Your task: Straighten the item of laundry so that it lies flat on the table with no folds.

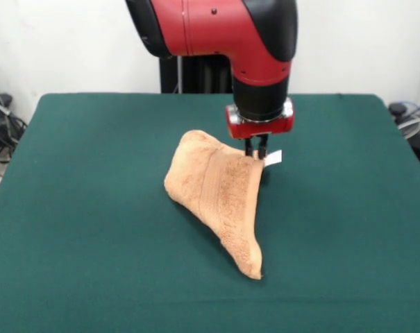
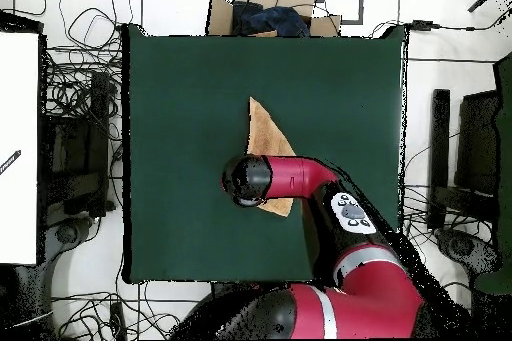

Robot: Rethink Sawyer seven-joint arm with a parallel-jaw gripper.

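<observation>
My tool (image 1: 257, 148) is clamped on the towel (image 1: 216, 198) corner by its tag, lifting it off the table (image 1: 91, 208) to unfold it.

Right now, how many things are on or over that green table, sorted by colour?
Orange-tan: 1, the folded orange-tan terry towel
White: 1, the small white tag at the towel's corner
Red and black: 1, the red and black robot arm, its tool down at the towel's corner
Total: 3, on the dark green cloth table
</observation>
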